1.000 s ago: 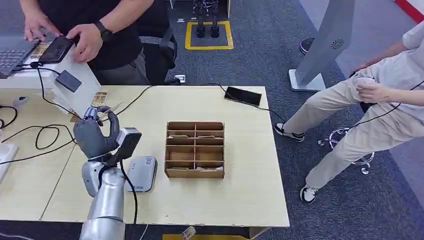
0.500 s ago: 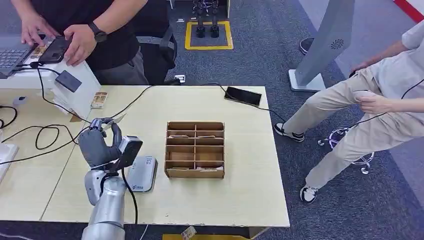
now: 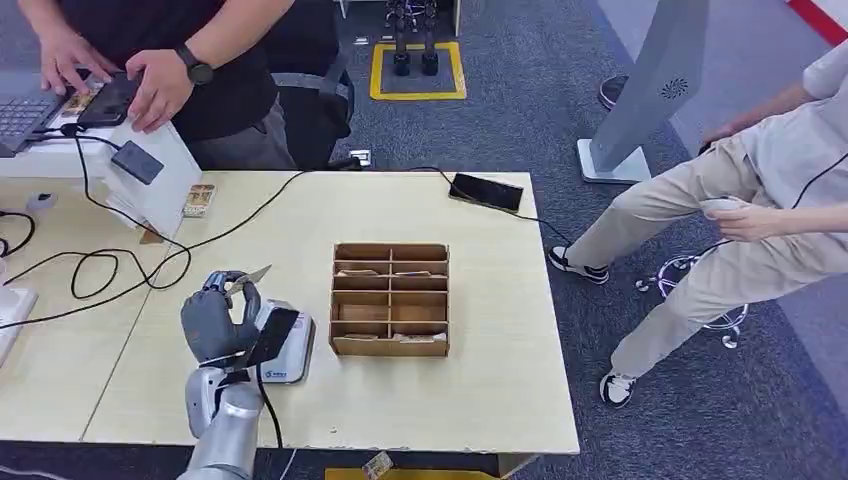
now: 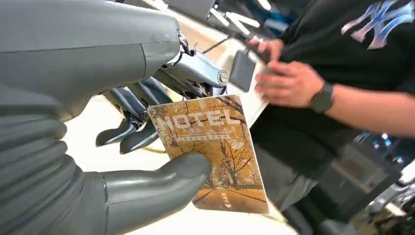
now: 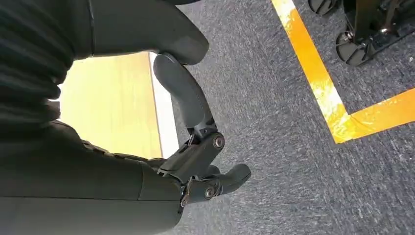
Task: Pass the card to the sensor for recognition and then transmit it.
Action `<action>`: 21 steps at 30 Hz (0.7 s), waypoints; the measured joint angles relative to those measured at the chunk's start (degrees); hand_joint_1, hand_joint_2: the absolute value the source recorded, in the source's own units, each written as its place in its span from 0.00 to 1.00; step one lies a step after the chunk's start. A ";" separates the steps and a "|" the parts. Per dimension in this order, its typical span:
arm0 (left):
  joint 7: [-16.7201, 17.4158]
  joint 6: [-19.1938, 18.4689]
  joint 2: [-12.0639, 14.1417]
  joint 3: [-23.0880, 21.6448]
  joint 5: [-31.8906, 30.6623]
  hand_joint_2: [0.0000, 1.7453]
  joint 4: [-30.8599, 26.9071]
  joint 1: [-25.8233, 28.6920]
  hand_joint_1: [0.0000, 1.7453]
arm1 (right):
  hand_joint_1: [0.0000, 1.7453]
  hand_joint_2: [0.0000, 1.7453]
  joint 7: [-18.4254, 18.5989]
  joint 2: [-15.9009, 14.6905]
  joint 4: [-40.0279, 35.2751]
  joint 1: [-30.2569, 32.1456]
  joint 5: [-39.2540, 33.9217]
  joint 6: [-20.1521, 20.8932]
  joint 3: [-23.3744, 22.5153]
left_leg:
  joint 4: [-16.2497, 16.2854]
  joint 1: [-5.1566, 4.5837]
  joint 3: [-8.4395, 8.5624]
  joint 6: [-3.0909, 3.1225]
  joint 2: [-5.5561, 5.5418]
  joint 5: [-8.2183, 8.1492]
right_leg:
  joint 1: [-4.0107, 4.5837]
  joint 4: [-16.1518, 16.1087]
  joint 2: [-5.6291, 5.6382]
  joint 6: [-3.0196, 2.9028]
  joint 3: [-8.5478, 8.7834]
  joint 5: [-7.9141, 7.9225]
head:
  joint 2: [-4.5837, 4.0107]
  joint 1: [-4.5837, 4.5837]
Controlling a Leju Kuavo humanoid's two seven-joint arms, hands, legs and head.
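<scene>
The card (image 4: pixel 210 147), a hotel key card printed with an autumn tree scene, is pinched between the thumb and fingers of the left hand (image 3: pixel 215 320), which holds it by one end so most of its face stays free for reading. The hand hangs just to the left of the grey sensor (image 3: pixel 283 347) at the near left of the table (image 3: pixel 480 400), left of the wooden organiser (image 3: pixel 390 298). The right hand (image 5: pixel 195 161) hangs over carpet, fingers loosely curled and holding nothing.
</scene>
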 joint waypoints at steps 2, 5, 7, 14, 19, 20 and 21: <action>0.66 0.00 0.57 0.00 -0.24 1.00 0.81 0.47 1.00 | 0.00 1.00 -0.02 -0.13 0.00 0.21 -0.07 -0.22 0.00 | 0.00 0.00 0.00 0.00 -0.01 0.00 | 0.00 0.00 0.00 0.00 0.00 0.00 | 0.00 -0.02; 2.14 0.00 1.27 -0.07 -1.13 1.00 1.73 1.33 1.00 | 0.00 1.00 -0.11 -0.33 0.00 0.47 -0.07 -0.37 0.00 | 0.00 0.00 0.00 0.00 -0.01 0.00 | 0.00 0.00 0.00 0.00 -0.01 -0.01 | 0.00 0.00; 3.13 0.00 1.66 -0.26 -1.86 1.00 2.19 1.85 1.00 | 0.00 1.00 -0.15 -0.39 0.00 0.59 -0.07 -0.37 0.00 | 0.00 0.00 -0.01 0.00 -0.01 -0.01 | 0.00 0.00 0.00 0.00 -0.01 -0.01 | 0.00 0.00; 6.50 0.02 2.60 -0.42 -1.46 1.00 3.50 2.88 1.00 | 0.00 1.00 -0.20 -0.48 0.00 0.72 -0.04 -0.66 0.00 | 0.00 0.00 0.00 0.00 -0.01 0.00 | 0.00 0.00 0.00 0.00 0.00 0.00 | 0.00 -0.02; 7.15 0.04 3.04 -0.35 -0.74 1.00 3.94 3.15 1.00 | 0.00 1.00 -0.20 -0.48 0.00 0.84 -0.07 -0.79 -0.02 | 0.00 0.00 -0.01 0.00 -0.01 0.00 | 0.00 0.00 0.00 0.00 0.00 0.00 | 0.00 0.00; 7.24 0.04 3.11 -0.26 -1.03 1.00 3.96 3.25 1.00 | 0.00 1.00 -0.20 -0.48 0.00 0.86 -0.09 -0.81 -0.02 | 0.00 0.00 -0.01 0.00 -0.01 0.00 | 0.00 0.00 0.00 0.00 0.00 0.00 | 0.00 0.00; 7.28 0.07 3.17 -0.13 -1.29 1.00 3.98 3.35 1.00 | 0.00 1.00 -0.20 -0.48 0.00 0.87 -0.09 -0.81 -0.02 | 0.00 0.00 -0.01 0.00 -0.01 0.00 | 0.00 0.00 0.00 0.00 0.00 -0.01 | 0.00 0.00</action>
